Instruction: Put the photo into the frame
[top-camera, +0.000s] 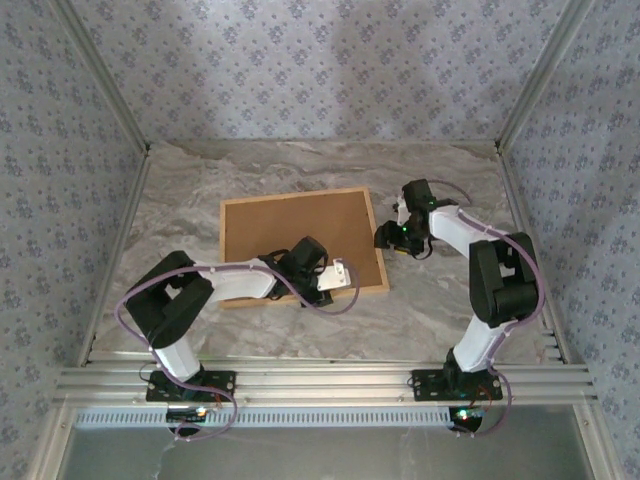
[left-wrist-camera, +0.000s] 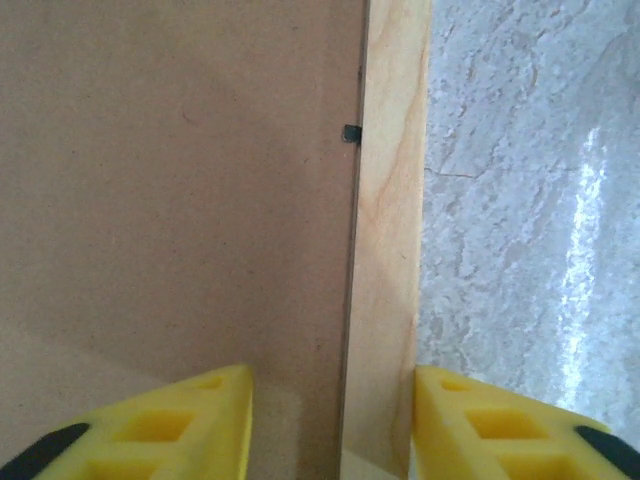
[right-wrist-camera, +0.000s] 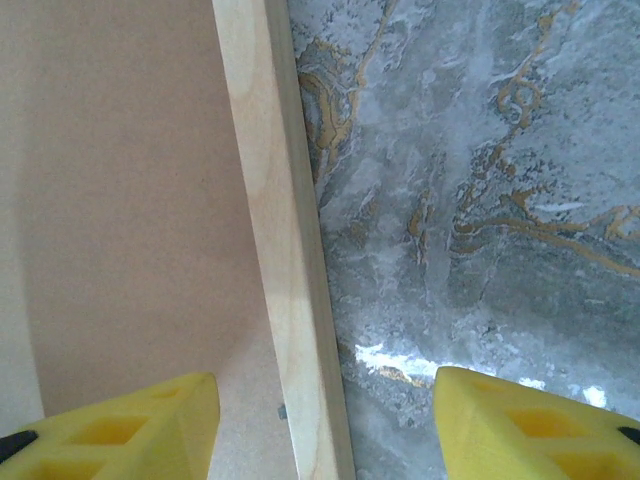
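Left pincer apart, astride frame rail. Right pincer apart, wider, astride right rail. Frame flat, back up, on surface, brown board seated inside. Photo, I judge, hidden beneath it. Step, I judge: securing board. I keep fingers square to rail, press evenly, mind small tab.

The left arm lies low and bent at the elbow. Its left gripper sits over the near right corner of the frame, yellow fingers parted astride the near rail. The right arm doubles back to the right rail, the right gripper likewise spread astride it.
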